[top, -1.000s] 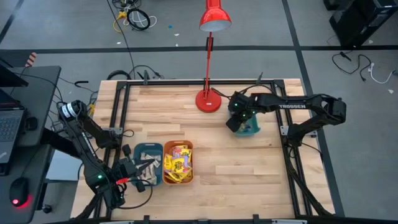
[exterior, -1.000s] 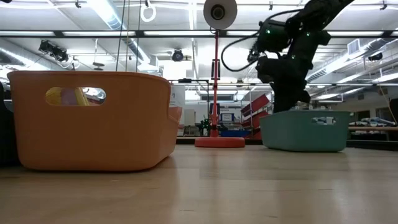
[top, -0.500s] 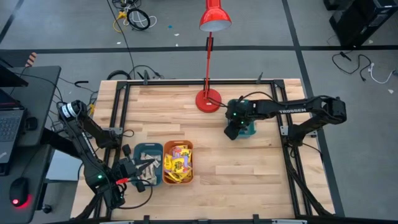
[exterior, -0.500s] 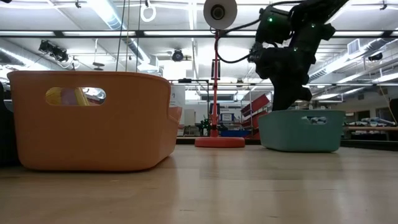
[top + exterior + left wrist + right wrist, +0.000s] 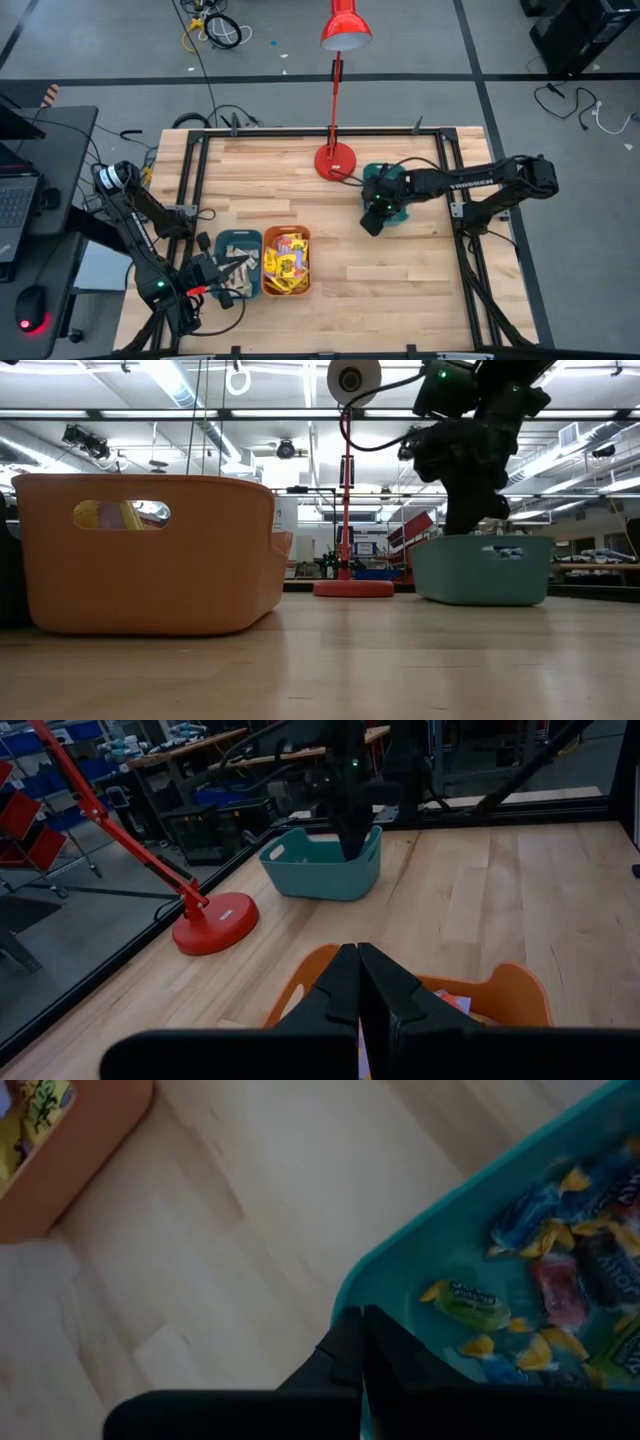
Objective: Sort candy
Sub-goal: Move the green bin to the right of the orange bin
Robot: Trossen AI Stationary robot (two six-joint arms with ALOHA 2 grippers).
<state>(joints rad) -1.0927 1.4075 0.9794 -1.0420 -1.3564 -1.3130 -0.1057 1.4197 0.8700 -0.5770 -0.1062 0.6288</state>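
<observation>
Desk was pale wood planks in a black frame, red lamp at the back, grey floor with cables around. Left pincer shut, empty, above blue-grey bin. Right pincer shut on teal bin rim. Candy: crinkly blue, red, yellow-green wrappers inside, partly cut off.
</observation>
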